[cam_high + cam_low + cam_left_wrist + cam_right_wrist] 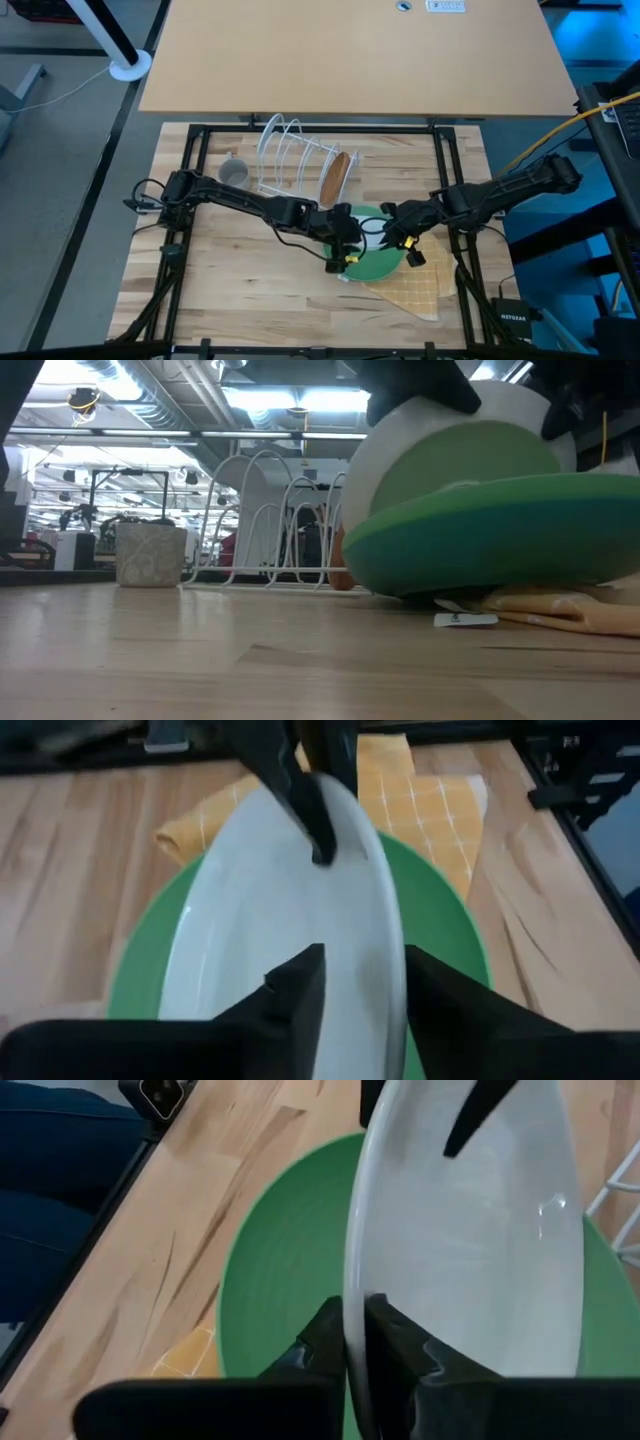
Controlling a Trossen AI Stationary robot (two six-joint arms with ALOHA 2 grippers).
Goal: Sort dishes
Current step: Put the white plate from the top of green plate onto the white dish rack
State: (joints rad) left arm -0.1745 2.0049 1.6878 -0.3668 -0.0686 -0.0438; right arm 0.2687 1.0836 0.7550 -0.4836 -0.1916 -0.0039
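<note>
Altogether three plates and one mug show. A brown plate (pixel 336 176) stands on edge in the white wire rack (pixel 288 152), and the small grey mug (pixel 234 172) sits just beside the rack. A teal plate (pixel 385 262) lies partly on the yellow checked cloth (pixel 418 288). Above it a white plate (pixel 290 920) is lifted and tilted, its rim between gripper fingers at opposite sides: the left gripper (pixel 362 995) is open around one edge, the right gripper (pixel 356 1340) clamps the other. Bare tabletop (pixel 240 290) stretches wide toward the front left corner; the rack's other slots are unfilled.
</note>
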